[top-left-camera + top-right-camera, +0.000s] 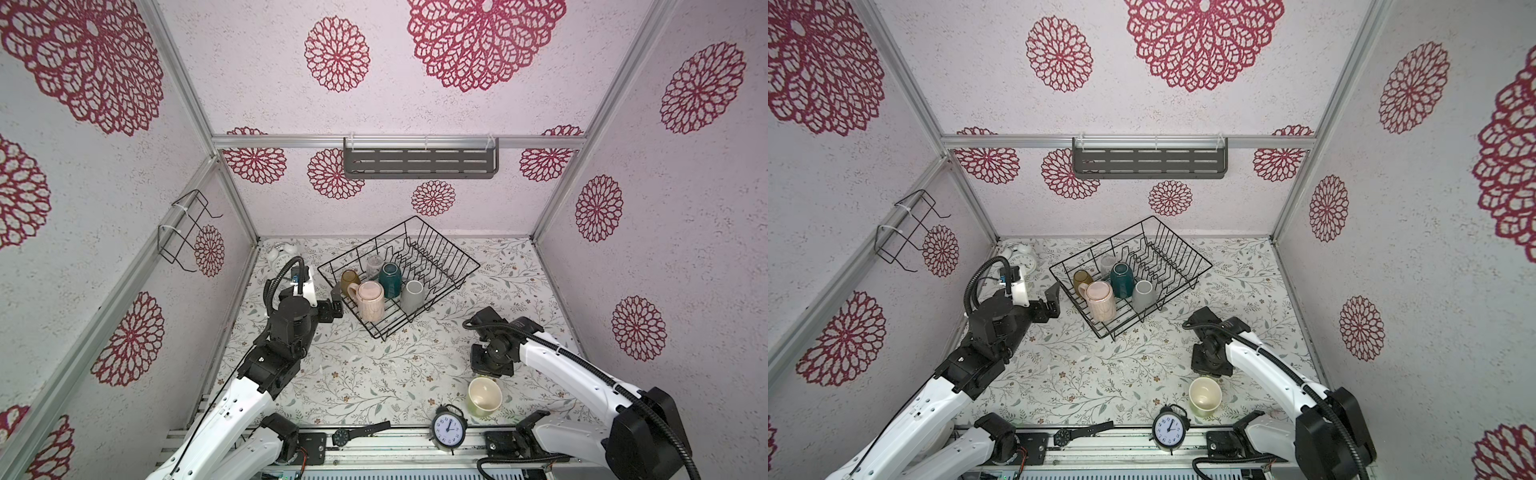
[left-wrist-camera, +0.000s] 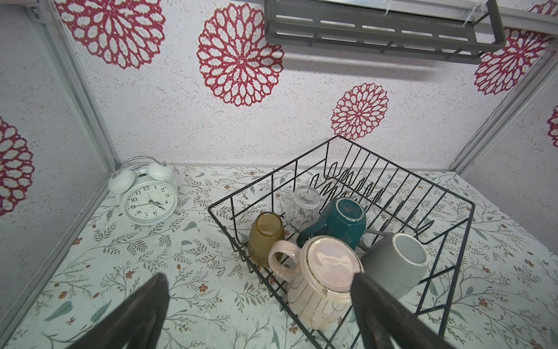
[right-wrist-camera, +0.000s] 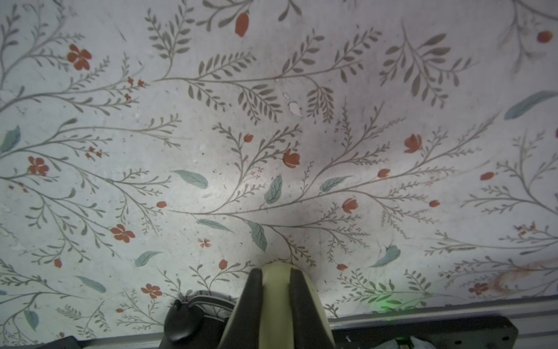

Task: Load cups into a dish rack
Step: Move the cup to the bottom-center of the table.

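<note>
Cups, five of them, sat base-up in the near-left end of the dish rack (image 1: pixel 453 249), a black wire basket set cornerwise on the floral counter (image 1: pixel 353 374). The ribbed pink mug (image 1: pixel 370 301) was nearest the corner, glossy, with its handle turned outward. The amber tumbler (image 1: pixel 350 281) was beside it and the clear glass (image 1: pixel 375 264) behind that. The dark teal mug (image 1: pixel 390 279) stood against the plate tines. The grey mug (image 1: pixel 412 297) leaned at a tilt next to the pink one.

The sixth, the pale yellow-green mug (image 1: pixel 484 395), was on the counter well apart from the rack. It sat near the front edge just beside a black alarm clock (image 1: pixel 449 428), its cream inside facing up.

The right hand (image 3: pixel 276 273) was at the far side of that mug's rim. In the right wrist view its two dark fingers (image 3: pixel 253 290) were closed on the pale wall between them.

The left hand (image 2: pixel 259 281) hung wide open and held nothing, just outside the rack's near-left corner by the pink mug.
</note>
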